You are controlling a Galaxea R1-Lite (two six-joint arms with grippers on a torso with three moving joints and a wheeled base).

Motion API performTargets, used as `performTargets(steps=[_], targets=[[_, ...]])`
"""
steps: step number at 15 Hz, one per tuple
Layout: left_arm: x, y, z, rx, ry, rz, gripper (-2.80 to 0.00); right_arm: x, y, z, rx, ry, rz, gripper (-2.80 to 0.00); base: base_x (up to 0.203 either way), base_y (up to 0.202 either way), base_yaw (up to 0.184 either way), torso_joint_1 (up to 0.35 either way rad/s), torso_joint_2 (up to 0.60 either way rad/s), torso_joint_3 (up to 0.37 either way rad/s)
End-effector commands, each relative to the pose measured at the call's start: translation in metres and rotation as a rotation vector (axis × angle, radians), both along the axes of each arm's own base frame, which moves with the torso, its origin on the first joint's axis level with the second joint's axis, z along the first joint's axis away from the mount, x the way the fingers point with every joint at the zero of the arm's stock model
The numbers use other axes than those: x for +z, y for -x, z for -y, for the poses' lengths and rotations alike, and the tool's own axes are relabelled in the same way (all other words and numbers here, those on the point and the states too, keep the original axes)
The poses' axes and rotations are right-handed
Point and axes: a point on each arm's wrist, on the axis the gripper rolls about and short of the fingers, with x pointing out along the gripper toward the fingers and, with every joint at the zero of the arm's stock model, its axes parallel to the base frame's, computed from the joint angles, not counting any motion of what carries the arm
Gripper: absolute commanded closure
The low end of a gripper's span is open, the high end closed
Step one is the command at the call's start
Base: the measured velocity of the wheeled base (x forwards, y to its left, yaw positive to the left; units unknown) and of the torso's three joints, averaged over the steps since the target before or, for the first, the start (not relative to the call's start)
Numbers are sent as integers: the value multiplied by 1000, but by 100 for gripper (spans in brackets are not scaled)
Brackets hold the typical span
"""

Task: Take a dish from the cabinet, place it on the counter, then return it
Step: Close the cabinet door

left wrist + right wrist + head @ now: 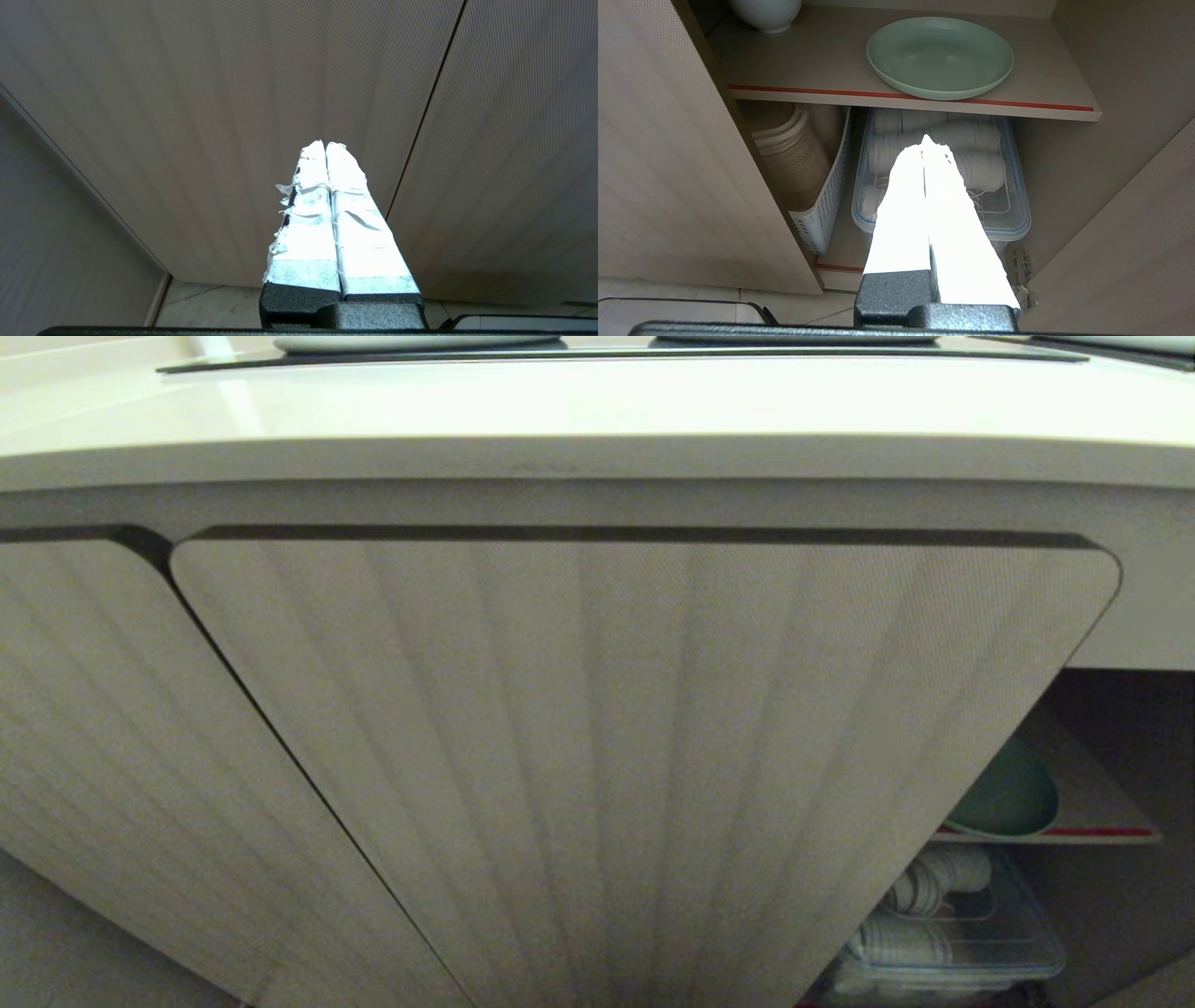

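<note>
R gripper [925, 140] pinched closed, empty, parked outside open cabinet [1069, 60], aimed below shelf [822, 56]. Dish [940, 55] sits flat near shelf's red front edge, prob. for easy reach. L gripper [325, 143] also closed, facing shut door [233, 93]. Pick and return done.

Right tool [924, 142]: taped fingers pressed together, empty, in front of the open cabinet [668, 140]. Mint-green dish [940, 56] sits on the red-edged shelf [808, 60], near its front edge. Below the shelf: clear lidded box [1008, 186] beside a white perforated basket [822, 205].
</note>
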Motion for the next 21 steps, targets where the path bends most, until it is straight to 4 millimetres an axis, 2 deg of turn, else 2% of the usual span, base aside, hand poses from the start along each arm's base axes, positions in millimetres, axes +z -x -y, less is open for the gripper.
performTargets(steps=[1,4,21], targets=[[0,0,0,1,1,0,0,0,0,0,0,1,0,0,0,0,0,0,0,0],[0,0,0,0,1,0,0,0,0,0,1,1,-2,0,-30,0,-1,1,0,1],[0,0,0,0,2,0,0,0,0,0,0,1,-2,0,-193,0,0,2,1,3]])
